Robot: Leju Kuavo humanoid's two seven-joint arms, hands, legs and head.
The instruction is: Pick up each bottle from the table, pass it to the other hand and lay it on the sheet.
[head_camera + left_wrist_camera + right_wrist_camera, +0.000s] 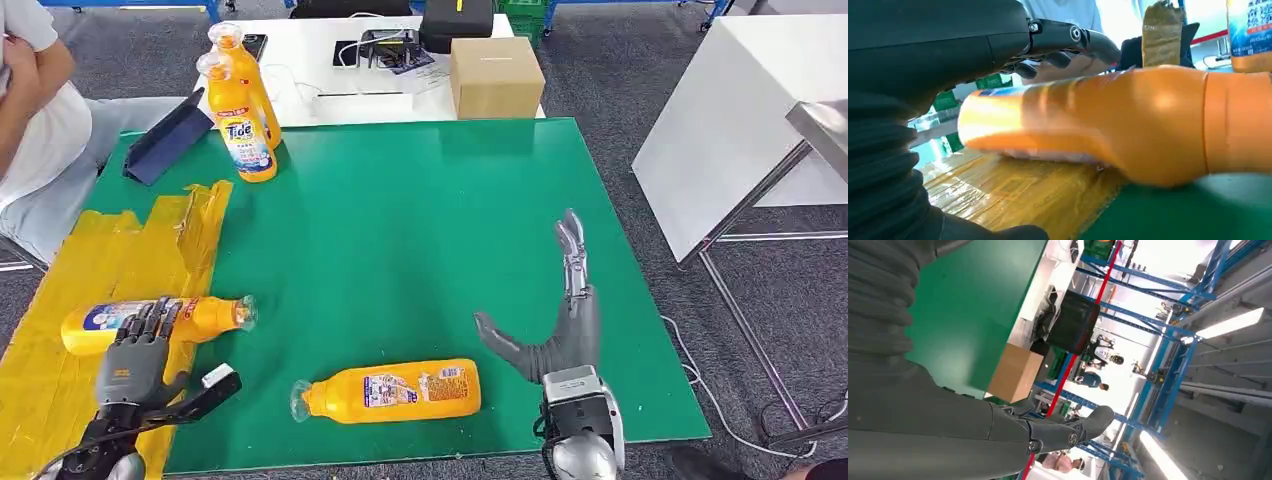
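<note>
left hand (140,345) rests on bottle (200,318) (lying on yellow sheet (60,390)).

One bottle (150,322) lying on the sheet (60,300), another (390,391) on the table (400,230) to its right.

Green table (400,250) with yellow sheet (60,300), two lying bottles (390,391), two upright bottles (245,120), dark folder (165,140).

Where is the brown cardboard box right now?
In the head view, the brown cardboard box sits on the white table just beyond the far edge of the green mat, right of centre.
</note>
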